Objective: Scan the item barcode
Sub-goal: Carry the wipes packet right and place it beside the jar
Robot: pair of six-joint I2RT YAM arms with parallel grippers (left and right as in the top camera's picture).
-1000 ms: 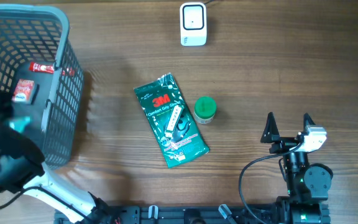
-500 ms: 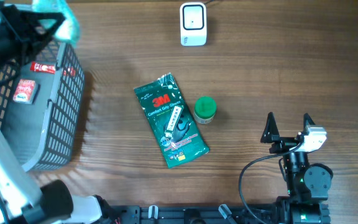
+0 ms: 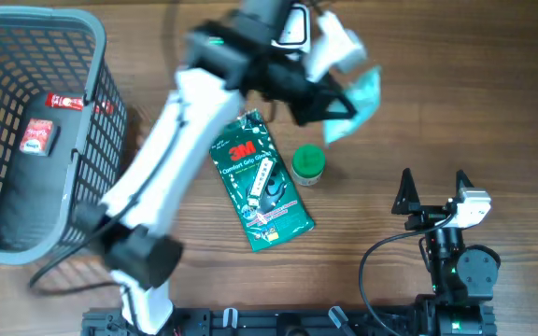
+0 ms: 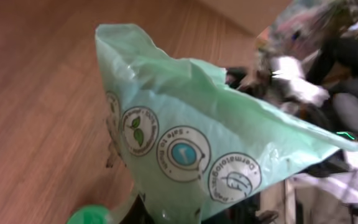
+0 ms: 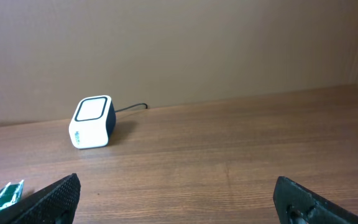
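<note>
Mint-green pouch (image 3: 361, 93) isn't on the table. Nearest, at five o'clock, the right gripper (image 3: 432, 184) rests wide open and empty. Beyond it, at one o'clock, the left gripper (image 3: 336, 107) pinches the pouch aloft, likely about to release it onto the open table.

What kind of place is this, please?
Probably a mock shop checkout on a lab bench: a barcode scanner, a grey shopping basket holding goods, and retail packs, the 3M pack and a pale green pouch.

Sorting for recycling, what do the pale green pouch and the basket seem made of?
Pale green pouch: probably thin plastic film, slightly glossy; it creases and folds softly.
Basket: seemingly moulded grey plastic, matte; uniform open grid walls.
</note>
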